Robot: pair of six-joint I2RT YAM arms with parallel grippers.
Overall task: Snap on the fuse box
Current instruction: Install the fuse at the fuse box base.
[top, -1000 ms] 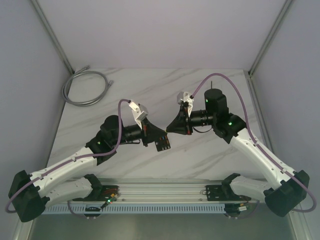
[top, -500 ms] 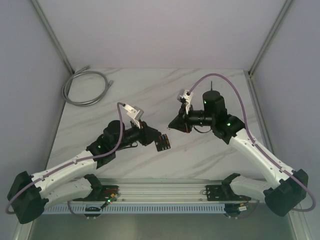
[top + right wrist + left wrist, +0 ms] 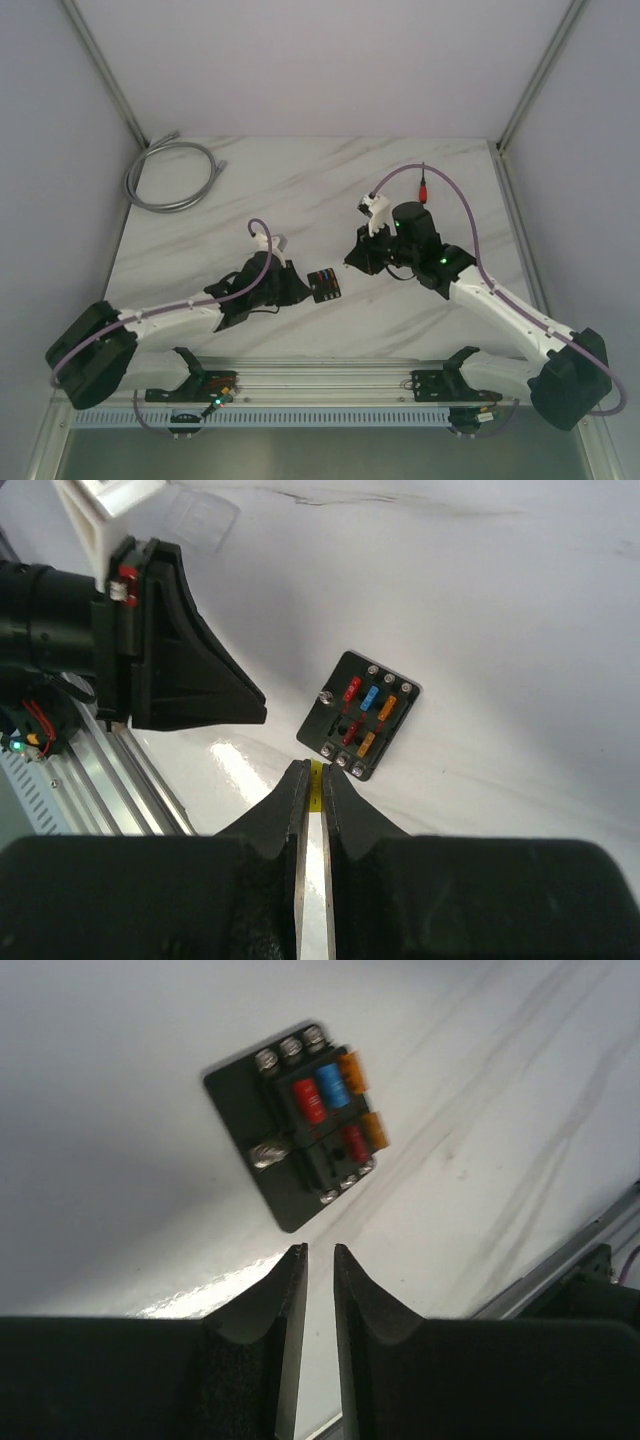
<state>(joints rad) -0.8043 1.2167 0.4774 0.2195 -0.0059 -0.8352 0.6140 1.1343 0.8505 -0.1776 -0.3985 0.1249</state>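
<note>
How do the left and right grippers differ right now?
The left gripper is narrowly open and empty; the right gripper pinches a thin yellow piece. The left gripper sits left of the fuse box, the right gripper to its right. Both face it without touching.

I have both arms reaching in toward the fuse box, 1 from each side. The left gripper lies low just left of the box and points at it, its 2 fingers a narrow gap apart and empty. The right gripper hangs just right of the box and beyond it, tilted down at it, its fingers nearly touching and holding a thin yellow piece. Neither gripper touches the box.
</note>
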